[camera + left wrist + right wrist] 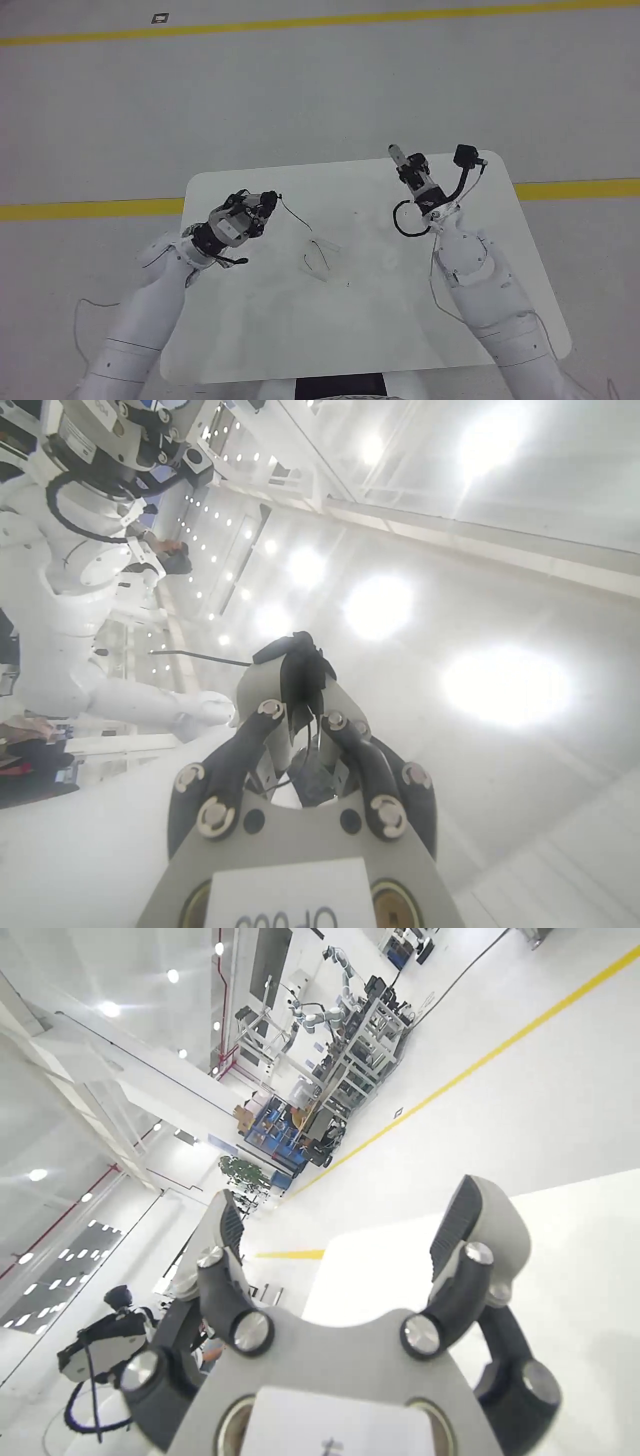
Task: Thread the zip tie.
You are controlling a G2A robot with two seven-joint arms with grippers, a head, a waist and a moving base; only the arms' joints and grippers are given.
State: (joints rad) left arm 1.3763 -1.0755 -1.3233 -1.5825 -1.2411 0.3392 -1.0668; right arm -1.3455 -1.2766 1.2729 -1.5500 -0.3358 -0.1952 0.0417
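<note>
Right fingers (452, 1223) apart, at table (575, 1253) edge

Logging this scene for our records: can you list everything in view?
zip ties: three, black, one gripped in the left hand, its thin tail sticking out over the table, two lying on the table's middle
table: one, white, under both arms
floor lines: two, yellow, one beyond the table, one passing behind it
floor marker: one, small dark square, far floor
left hand: one, shut on a zip tie, over the table's left part
right hand: one, open, empty, over the table's far right part
</note>
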